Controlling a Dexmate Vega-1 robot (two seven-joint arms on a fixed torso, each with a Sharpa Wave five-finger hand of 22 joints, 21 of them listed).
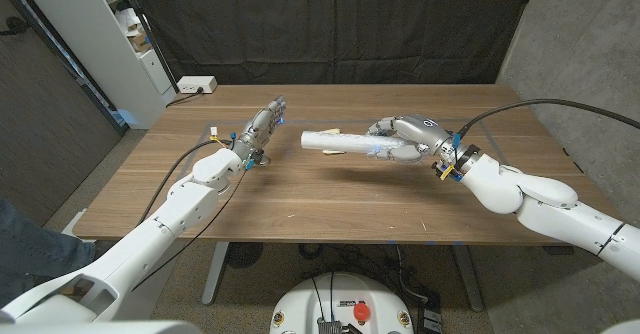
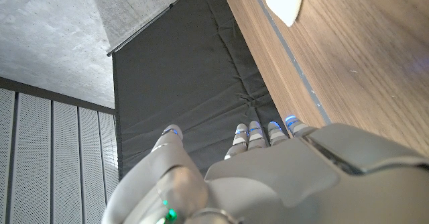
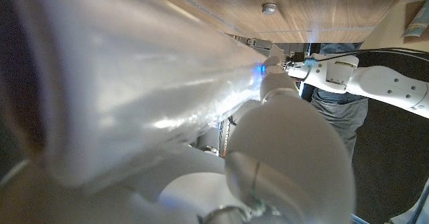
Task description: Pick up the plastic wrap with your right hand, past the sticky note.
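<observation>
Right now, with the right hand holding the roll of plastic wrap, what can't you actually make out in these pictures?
- Sticky note: no frame lets me pick one out on the table.
- Right hand fingers: in the head view too small to tell how they wrap the plastic wrap; in the right wrist view the roll is blurred up close and blocks them.
- Left hand: its back faces away in the left wrist view.

Black curtain (image 1: 330, 24) — concrete wall (image 1: 590, 44)

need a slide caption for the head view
Right robot hand lifts white plastic wrap roll above brown wooden table.
</observation>
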